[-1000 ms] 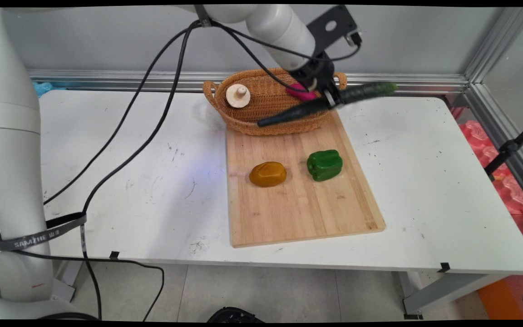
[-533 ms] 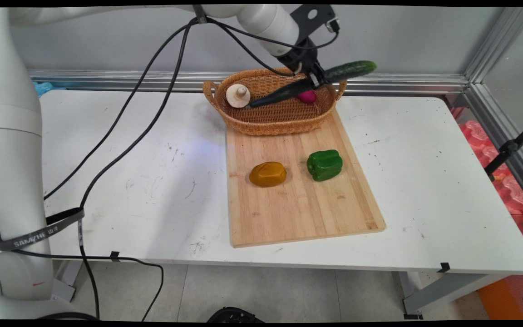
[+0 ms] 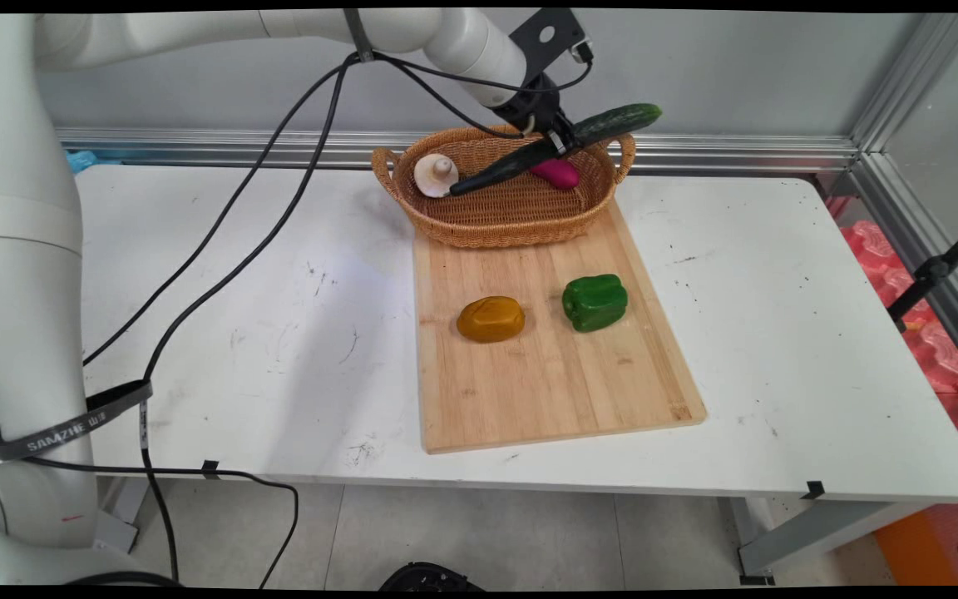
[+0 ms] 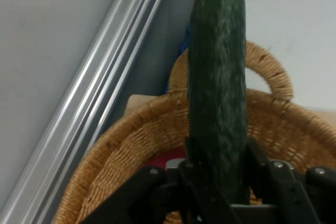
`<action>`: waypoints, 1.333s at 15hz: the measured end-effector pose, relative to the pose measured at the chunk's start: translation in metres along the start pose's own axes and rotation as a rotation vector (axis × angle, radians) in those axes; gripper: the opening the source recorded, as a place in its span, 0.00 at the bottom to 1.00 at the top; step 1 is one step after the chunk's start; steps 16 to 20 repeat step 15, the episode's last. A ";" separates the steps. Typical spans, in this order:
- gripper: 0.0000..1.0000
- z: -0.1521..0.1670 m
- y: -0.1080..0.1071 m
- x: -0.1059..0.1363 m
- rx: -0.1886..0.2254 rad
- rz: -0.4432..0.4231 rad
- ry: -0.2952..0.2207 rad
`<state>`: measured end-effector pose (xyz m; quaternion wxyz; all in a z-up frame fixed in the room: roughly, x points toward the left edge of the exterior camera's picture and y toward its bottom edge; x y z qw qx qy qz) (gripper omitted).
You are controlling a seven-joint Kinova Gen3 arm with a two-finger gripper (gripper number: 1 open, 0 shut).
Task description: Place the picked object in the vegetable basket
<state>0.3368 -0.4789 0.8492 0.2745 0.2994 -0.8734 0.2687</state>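
The pincer is clenched on a long cucumber, gripping it near the middle and holding it in the air above the wicker basket. Over the last second the arm has carried the cucumber leftward and slightly down — it hung across the basket's front rim and right side a second ago, and now it sits over the basket's interior. It slopes down to the left, its dark end close to the mushroom and its green end sticking out past the basket's right handle. No contact with the basket shows, so the cucumber appears to hang free.

With the pincer shifted, the magenta vegetable inside the basket shows more fully, lying just below the cucumber. The yellow-brown potato and the green bell pepper lie where they were on the board, side by side and apart, and the white table around them is unchanged.

In the hand view the cucumber rises between the black fingers, and the pads' contact is hidden behind it. The basket is cut off at the bottom edge, only a red sliver of its contents peeks out — and whether the cucumber's low end touches the mushroom cannot be told.
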 end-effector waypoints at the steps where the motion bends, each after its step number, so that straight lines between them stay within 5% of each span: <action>1: 0.00 0.003 -0.002 -0.003 0.003 -0.009 0.001; 8: 0.00 0.018 -0.017 -0.021 0.031 -0.060 0.003; 9: 1.00 0.020 -0.018 -0.023 0.031 -0.064 0.001; 20: 1.00 0.024 -0.019 -0.031 0.023 -0.066 -0.014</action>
